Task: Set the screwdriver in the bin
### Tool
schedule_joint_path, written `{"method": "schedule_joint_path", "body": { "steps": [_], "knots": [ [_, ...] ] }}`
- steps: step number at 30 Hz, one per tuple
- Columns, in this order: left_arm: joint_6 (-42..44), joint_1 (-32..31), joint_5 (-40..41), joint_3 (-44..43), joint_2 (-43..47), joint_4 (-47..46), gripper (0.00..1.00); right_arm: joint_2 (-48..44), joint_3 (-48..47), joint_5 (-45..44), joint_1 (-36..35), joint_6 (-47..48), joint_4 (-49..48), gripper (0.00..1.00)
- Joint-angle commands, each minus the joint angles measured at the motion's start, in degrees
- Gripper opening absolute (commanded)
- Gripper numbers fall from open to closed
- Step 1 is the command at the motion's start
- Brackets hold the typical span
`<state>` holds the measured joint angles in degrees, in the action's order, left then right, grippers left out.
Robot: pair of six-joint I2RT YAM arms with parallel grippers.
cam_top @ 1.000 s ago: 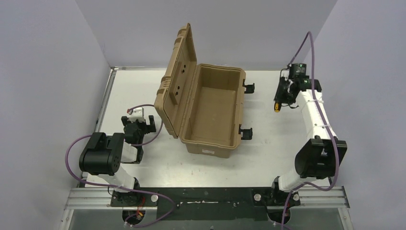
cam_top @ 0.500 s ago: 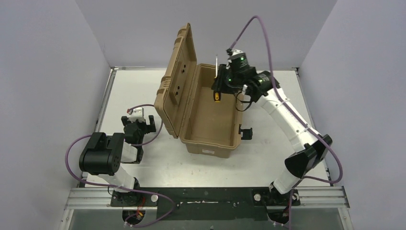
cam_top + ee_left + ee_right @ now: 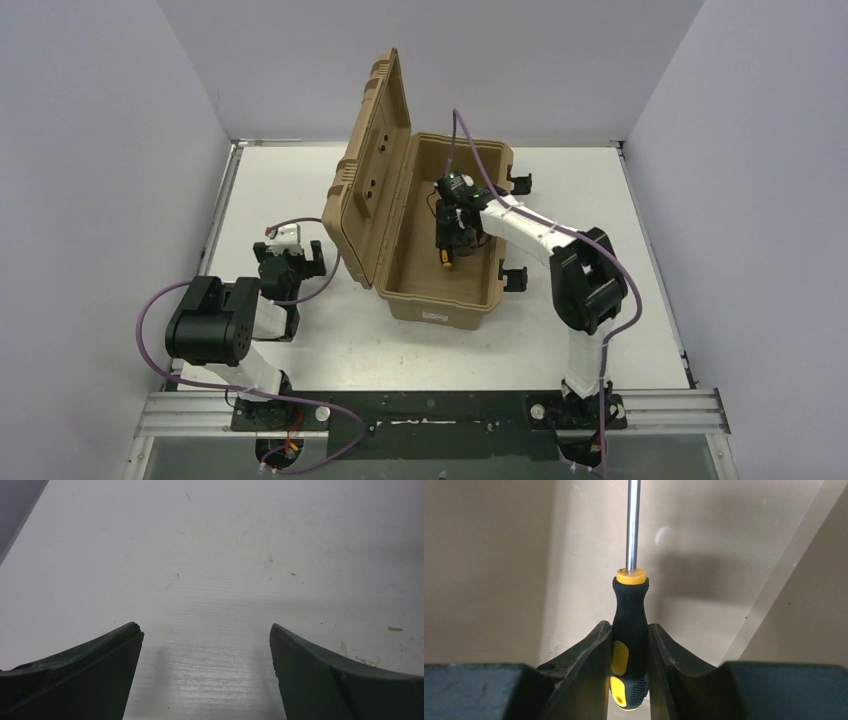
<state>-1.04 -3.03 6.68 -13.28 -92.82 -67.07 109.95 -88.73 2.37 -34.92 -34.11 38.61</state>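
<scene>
A: Right gripper (image 3: 630, 630)?

B: Clenched on the screwdriver (image 3: 630, 595). One finger (image 3: 589, 652) pressed to each side of the black-and-yellow handle (image 3: 630, 615), bottom centre of the right wrist view.

A: And the shaft (image 3: 633, 525)?

B: Thin, silver, running straight up from the yellow collar and out through the top edge of that view. Tip out of sight.

A: Where, relative to the bin (image 3: 440, 302)?

B: Inside its outline. In the overhead view, right of centre, with the yellow butt of the handle pointing toward the lower edge of the frame and tan walls all around. Plain tan surfaces behind the tool in the wrist view too. Cannot tell whether touching the floor of the bin or hanging above it.

A: Bin open?

B: Yes. Lid (image 3: 375, 150) standing nearly upright along the bin's left side, ribbed face turned left. Black latches (image 3: 518, 182) sticking out on the right side, one higher in the frame, one lower.

A: Left gripper (image 3: 205, 630)?

B: Released, holding nothing. Dark fingers (image 3: 95, 672) spread wide in the lower corners of the left wrist view, only scuffed white table (image 3: 210, 555) between them. In the overhead view, parked at lower left, left of the bin and apart from it.
</scene>
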Motion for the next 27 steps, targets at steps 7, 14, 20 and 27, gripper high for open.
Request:
{"method": "schedule_joint_path", "body": {
  "steps": [7,14,20,27],
  "knots": [
    [-0.2,-0.1,0.1,-1.0,0.5,-2.7,0.97,5.1,4.5,-5.1,0.0,2.4,-8.8,0.0],
    [-0.3,-0.1,0.1,-1.0,0.5,-2.8,0.97,5.2,3.9,-6.5,0.0,2.4,-7.7,0.5],
    [-0.2,-0.1,0.2,-1.0,0.5,-2.8,0.97,2.3,-1.4,-9.2,0.2,4.3,-4.3,0.74],
    [-0.3,-0.1,0.1,-1.0,0.5,-2.8,0.97,-3.8,-8.4,-6.5,1.0,8.9,-3.8,1.0]
  ]
}}
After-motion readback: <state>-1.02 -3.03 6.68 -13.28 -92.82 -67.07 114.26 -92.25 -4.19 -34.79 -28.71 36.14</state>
